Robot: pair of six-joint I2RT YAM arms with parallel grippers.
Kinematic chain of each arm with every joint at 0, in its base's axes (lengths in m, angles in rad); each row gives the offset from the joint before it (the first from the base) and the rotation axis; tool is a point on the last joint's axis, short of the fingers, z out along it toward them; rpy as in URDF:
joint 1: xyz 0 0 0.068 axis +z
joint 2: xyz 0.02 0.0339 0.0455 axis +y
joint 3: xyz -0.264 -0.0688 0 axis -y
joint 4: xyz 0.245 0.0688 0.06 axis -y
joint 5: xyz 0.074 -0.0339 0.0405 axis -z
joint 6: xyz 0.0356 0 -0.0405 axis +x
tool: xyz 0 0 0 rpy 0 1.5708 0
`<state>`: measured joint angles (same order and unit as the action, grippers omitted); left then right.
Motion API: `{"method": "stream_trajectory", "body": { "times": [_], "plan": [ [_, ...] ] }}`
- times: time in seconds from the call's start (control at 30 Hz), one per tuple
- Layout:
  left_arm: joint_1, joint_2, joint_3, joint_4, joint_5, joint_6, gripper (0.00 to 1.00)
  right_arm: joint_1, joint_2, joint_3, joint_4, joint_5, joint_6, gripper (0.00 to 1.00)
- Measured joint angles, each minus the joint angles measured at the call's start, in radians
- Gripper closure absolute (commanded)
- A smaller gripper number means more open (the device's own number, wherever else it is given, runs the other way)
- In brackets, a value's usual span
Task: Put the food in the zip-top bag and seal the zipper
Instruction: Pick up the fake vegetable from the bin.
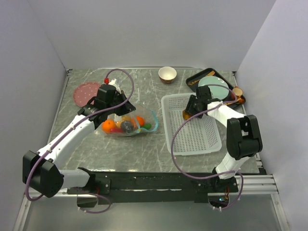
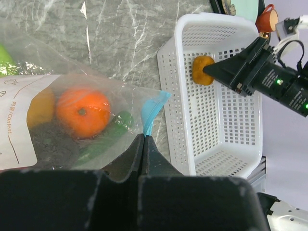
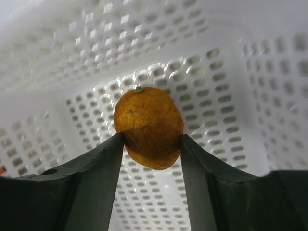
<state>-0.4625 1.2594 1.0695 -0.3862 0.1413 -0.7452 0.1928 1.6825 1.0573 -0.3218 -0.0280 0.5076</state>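
Evidently to hold the mouth of the bag (image 2: 120, 96) ready, the left gripper (image 2: 143, 138) has its jaws pressed together on the zipper (image 2: 152, 110), while the right gripper (image 3: 151, 138) opens around a yellow-orange fruit (image 3: 147, 115) inside the basket (image 3: 231, 72).

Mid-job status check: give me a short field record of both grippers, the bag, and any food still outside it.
left gripper: shut on the zipper at the bag's mouth
right gripper: opening around the yellow-orange fruit
fruit location: inside the white basket
zip-top bag: holds an orange, a green chili and other pieces
food outside bag: yellow-orange fruit
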Motion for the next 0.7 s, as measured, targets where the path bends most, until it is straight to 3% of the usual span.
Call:
{"method": "stream_trajectory", "body": {
  "times": [0.17, 0.7],
  "plan": [
    [0.000, 0.000, 0.000, 0.000, 0.000, 0.000, 0.99, 0.006, -0.005, -0.030, -0.029, -0.048, -0.017, 0.10],
    [0.000, 0.002, 0.000, 0.000, 0.000, 0.000, 0.99, 0.008, 0.011, 0.045, -0.103, 0.002, -0.053, 0.06]
  ]
}}
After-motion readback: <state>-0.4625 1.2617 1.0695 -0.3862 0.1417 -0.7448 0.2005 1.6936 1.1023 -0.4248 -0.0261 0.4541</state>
